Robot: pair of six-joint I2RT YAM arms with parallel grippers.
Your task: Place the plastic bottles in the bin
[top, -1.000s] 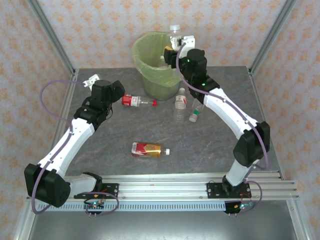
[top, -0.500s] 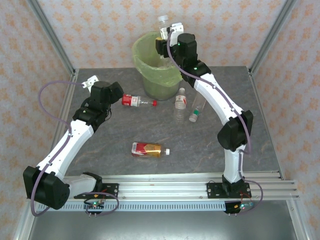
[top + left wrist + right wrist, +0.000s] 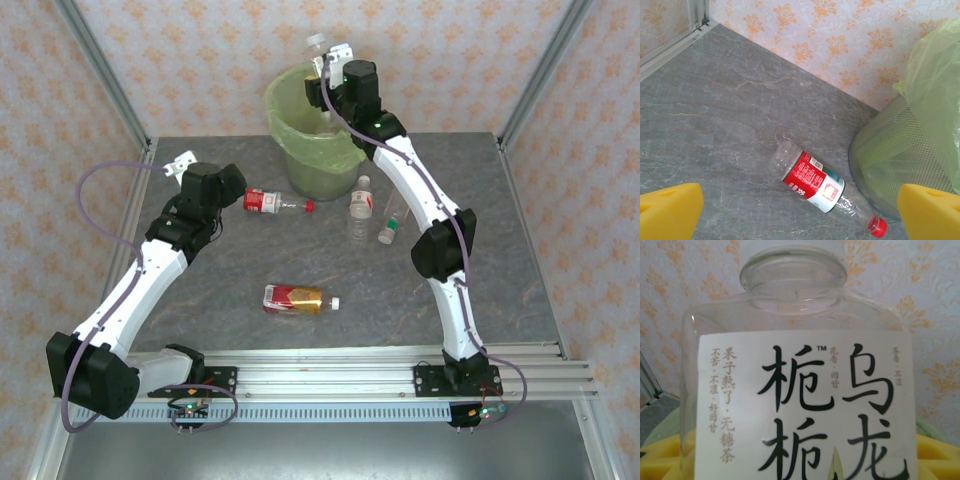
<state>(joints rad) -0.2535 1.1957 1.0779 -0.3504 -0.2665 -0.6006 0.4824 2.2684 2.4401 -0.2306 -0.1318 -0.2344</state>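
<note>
the right gripper (image 3: 327,72) is holding a white-label bottle (image 3: 805,390) over the bin (image 3: 275,100); next its fingers need opening to drop it in. the left gripper (image 3: 800,215) is hanging wide open above a red-label bottle (image 3: 812,182) lying beside the bin.

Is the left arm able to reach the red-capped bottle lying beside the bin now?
Probably yes: the open left hand points straight at the red-capped bottle, nothing between; the bin crowds its cap end.

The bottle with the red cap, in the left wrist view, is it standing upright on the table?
No, the bottle lies on its side on the table, with its red cap near the bin.
</note>
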